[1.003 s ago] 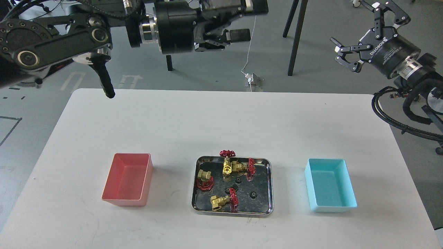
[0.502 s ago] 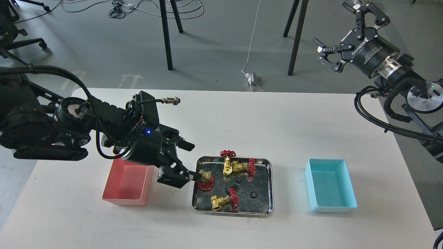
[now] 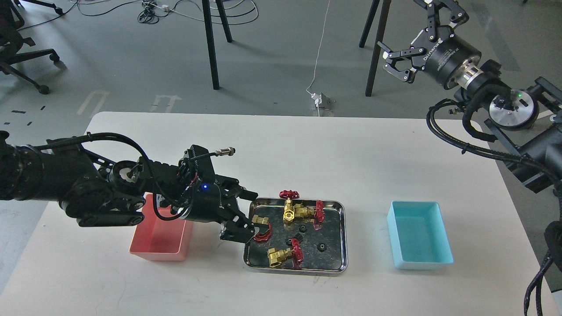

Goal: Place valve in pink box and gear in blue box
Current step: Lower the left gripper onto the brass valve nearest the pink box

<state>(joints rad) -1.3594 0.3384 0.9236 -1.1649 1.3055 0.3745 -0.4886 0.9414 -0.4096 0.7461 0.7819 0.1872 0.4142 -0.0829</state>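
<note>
Four valves: lying in the steel tray [image 3: 340, 239] at the middle of the white table [image 3: 281, 145]; four tiny black gears sitting among them.
Left gripper [image 3: 248, 213]: reaching over the tray's left edge, fingers spread apart, one above and one below the leftmost valve [image 3: 262, 224]; whether either finger is touching it cannot be told, and nothing is being held clear of the tray.
Leftmost valve: lying at the tray's left side, brass body up, red handwheel toward the near side.
Other valves: two crowding together at the far edge of the tray, one lying alone near the front edge.
Gear [image 3: 322, 247]: resting on the tray floor toward the right, well apart from both grippers.
Pink box [image 3: 159, 236]: standing left of the tray, partly hidden under the left arm, showing nothing inside.
Blue box [image 3: 419, 235]: standing right of the tray, holding nothing visible.
Right gripper [image 3: 410, 44]: hanging high beyond the table's far right corner, fingers wide apart, gripping nothing.
</note>
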